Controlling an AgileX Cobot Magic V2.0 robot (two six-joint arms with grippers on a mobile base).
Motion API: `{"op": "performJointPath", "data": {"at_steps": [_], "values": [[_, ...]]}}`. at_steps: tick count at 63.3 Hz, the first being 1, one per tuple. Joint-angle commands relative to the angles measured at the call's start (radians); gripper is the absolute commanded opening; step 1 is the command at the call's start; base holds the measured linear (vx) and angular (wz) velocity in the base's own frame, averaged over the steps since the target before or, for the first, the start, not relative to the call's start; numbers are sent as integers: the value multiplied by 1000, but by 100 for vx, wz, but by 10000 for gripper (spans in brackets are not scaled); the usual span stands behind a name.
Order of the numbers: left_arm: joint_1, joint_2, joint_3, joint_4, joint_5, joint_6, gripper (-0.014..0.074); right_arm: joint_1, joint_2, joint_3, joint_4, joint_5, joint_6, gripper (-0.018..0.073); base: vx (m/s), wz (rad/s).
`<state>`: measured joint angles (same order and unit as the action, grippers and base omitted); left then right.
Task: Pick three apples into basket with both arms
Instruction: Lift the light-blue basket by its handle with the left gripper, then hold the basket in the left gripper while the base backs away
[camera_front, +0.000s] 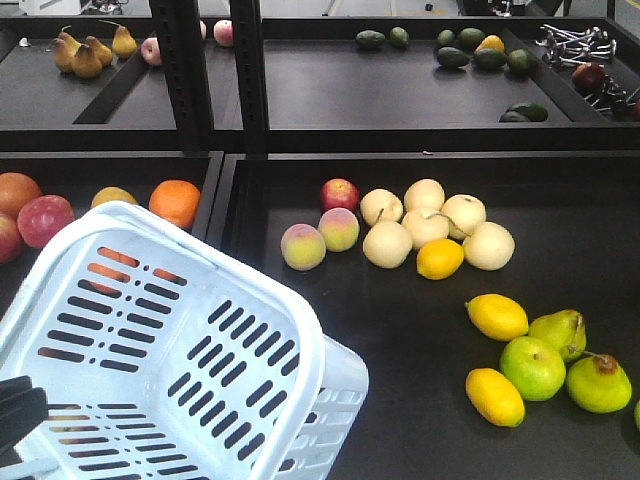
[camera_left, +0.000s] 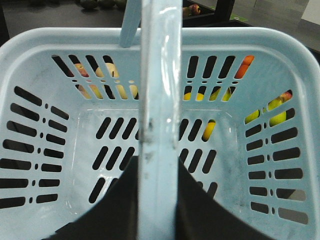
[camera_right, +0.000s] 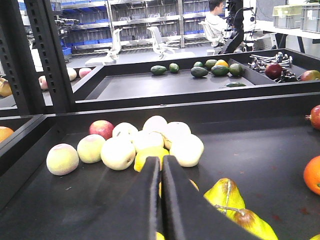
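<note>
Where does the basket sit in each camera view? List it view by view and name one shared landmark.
Front: basket fills the lower left, tilted.
Left wrist: basket fills the frame, its handle running up the middle.
Right wrist: not in view.
Landmark: the pile of pale round fruit, in the front and right wrist views.
</note>
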<state>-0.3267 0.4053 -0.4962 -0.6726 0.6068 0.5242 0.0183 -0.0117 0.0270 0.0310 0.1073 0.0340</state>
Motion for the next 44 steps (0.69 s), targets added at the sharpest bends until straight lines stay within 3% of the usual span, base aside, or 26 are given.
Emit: {"op": "performJointPath", "data": {"at_steps": [1,44], "values": [[-2,5,-28,-46,-81,-8,-8,-7,-14,15,-11,-67,-8,-4,0,0],[-2,5,-28,-46,-81,-8,-8,-7,-14,15,-11,-67,-8,-4,0,0]]}}
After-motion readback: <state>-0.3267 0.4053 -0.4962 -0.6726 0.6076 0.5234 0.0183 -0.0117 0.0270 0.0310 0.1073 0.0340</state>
